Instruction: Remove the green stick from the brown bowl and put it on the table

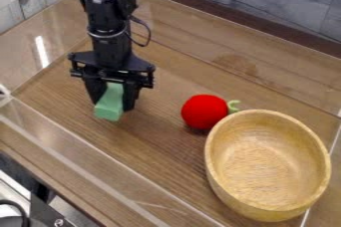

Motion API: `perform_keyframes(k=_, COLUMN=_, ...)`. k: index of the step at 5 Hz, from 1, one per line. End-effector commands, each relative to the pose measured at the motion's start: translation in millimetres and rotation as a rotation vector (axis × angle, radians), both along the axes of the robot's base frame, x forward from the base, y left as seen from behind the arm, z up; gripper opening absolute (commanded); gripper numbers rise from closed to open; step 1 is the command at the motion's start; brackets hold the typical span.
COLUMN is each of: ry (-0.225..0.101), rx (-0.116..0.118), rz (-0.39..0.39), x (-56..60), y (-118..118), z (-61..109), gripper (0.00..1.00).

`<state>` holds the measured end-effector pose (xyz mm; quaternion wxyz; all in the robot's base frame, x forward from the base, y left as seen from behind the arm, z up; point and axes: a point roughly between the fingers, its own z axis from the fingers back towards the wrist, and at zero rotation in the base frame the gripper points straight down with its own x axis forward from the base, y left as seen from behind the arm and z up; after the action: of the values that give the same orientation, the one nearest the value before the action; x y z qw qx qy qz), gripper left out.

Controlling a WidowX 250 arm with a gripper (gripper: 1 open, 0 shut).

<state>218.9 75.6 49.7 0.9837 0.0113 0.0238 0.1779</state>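
green stick [110, 107] is clenched in the gripper [112, 98], low over the table [160, 161], well apart from the emptied brown bowl [266, 163]. if released tilted, stick could be tipped or bounced.

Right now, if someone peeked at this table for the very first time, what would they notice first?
Probably the tall black robot arm at the left, its tool pointing straight down and shut on a flat mint-green block low over the brown wood-grain tabletop. Next, the bright red round fruit with a green stem in the middle. Last, the big light tan wooden bowl at the lower right, with nothing inside.
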Motion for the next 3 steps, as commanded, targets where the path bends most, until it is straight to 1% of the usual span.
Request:
perform_keyframes(k=1, ry=-0.034, rx=0.019, rz=-0.056, x=7.9, y=-0.1, z=13.9, gripper=0.0)
perform_keyframes(k=2, ry=-0.028, rx=0.015, rz=-0.109, x=5.5, y=-5.4, z=18.7, gripper=0.0)
perform_keyframes(k=3, ry=-0.021, rx=0.016, rz=-0.086, x=6.5, y=-2.0, z=20.5, gripper=0.0)
